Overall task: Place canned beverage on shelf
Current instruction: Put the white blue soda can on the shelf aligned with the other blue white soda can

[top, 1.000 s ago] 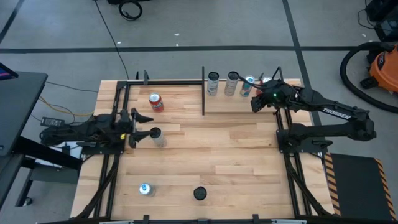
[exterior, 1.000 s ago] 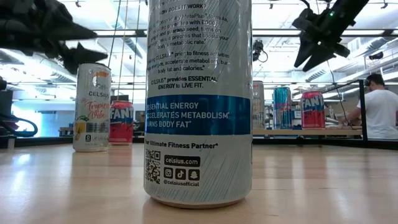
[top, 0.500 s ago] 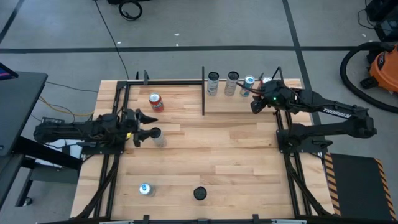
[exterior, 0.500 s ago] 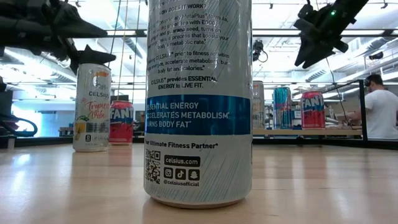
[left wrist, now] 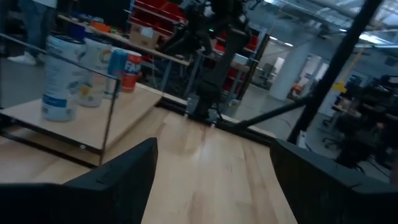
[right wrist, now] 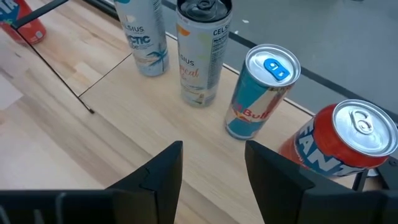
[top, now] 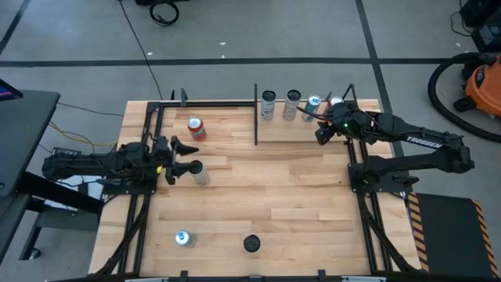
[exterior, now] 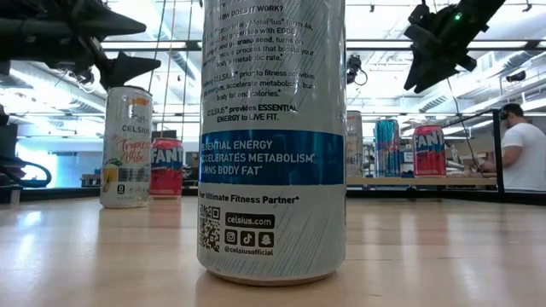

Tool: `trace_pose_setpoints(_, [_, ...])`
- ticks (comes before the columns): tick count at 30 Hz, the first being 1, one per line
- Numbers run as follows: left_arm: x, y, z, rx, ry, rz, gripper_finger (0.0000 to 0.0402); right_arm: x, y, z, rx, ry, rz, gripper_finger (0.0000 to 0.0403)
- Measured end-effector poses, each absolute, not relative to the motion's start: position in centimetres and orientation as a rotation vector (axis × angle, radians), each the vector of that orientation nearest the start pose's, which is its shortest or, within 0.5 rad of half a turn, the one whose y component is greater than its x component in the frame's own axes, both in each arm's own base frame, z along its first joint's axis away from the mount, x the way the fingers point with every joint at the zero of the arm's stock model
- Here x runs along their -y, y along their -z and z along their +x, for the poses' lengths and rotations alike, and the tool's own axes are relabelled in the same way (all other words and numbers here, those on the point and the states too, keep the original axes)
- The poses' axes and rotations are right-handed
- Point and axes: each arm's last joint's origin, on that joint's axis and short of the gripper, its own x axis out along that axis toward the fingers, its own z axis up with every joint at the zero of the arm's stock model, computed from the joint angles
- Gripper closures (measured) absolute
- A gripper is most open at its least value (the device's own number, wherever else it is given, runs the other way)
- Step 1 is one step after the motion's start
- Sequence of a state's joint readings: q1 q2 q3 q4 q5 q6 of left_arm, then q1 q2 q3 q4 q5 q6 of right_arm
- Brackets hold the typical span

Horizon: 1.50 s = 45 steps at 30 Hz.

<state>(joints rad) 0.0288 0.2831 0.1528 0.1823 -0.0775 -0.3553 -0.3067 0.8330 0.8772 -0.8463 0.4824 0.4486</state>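
The shelf (top: 291, 131) is the pale panel with black rods at the table's far right. Several cans stand upright along its far edge: two white Celsius cans (right wrist: 200, 50), a Red Bull can (right wrist: 258, 93) and a red Fanta can (right wrist: 339, 143). My right gripper (right wrist: 214, 168) hovers open above the shelf's near part (top: 322, 131), nothing between its fingers. My left gripper (top: 190, 156) is open and level at the table's left, just above a white Celsius can (top: 198, 172) that stands upright on the tabletop (exterior: 126, 145). A gap shows between its fingers and the can.
A red Fanta can (top: 196, 128) stands on the tabletop at the far left. Near the front edge stand a blue-topped can (top: 184, 238) and a tall Celsius can (exterior: 273, 145). A person (exterior: 520, 153) sits beyond the table.
My left gripper has risen a little above the white can and rolled slightly, still open. My right gripper has rolled a little in place over the shelf. No can has moved.
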Motion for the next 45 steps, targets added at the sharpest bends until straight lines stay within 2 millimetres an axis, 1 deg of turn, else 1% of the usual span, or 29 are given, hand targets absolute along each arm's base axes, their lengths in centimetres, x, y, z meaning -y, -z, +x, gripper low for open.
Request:
trace_pose_setpoints(5, [-0.5,-21.0,11.8,0.066,-0.082,-0.357,0.0088,5.8,-30.2,13.8,-0.634,0.914,0.334,0.022])
trace_pose_setpoints(10, [-0.5,-21.2,12.7,0.053,-0.071,-0.369,0.0088,5.8,-30.2,13.8,-0.635,0.913,0.334,0.022])
trace_pose_setpoints(13, [-0.4,-22.7,13.6,0.023,-0.043,-0.37,0.0088,5.8,-30.2,13.8,-0.634,0.912,0.335,0.022])
trace_pose_setpoints(18, [-0.3,-25.6,15.9,-0.092,0.011,-0.289,0.0088,5.8,-30.3,13.8,-0.629,0.928,0.326,0.022])
trace_pose_setpoints(21, [-0.2,-26.7,17.5,-0.172,0.013,-0.238,0.0088,5.8,-30.3,13.8,-0.628,0.934,0.322,0.022])
trace_pose_setpoints(24, [0.1,-27.5,19.2,-0.209,0.03,-0.211,0.0088,5.8,-30.3,13.8,-0.631,0.932,0.316,0.022])
trace_pose_setpoints(28, [1.0,-28.3,21.3,-0.242,0.083,-0.203,0.0088,5.8,-30.3,13.8,-0.633,0.931,0.314,0.022])
trace_pose_setpoints(34, [3.3,-30.0,24.1,-0.258,0.172,-0.214,0.0088,5.8,-30.3,13.8,-0.639,0.927,0.3,0.022])
trace_pose_setpoints(39, [4.8,-30.6,25.7,-0.271,0.219,-0.201,0.0088,5.9,-30.3,13.8,-0.642,0.922,0.29,0.022])
trace_pose_setpoints(45, [5.5,-30.7,27.3,-0.289,0.229,-0.217,0.0088,5.9,-30.3,13.8,-0.643,0.922,0.29,0.022])
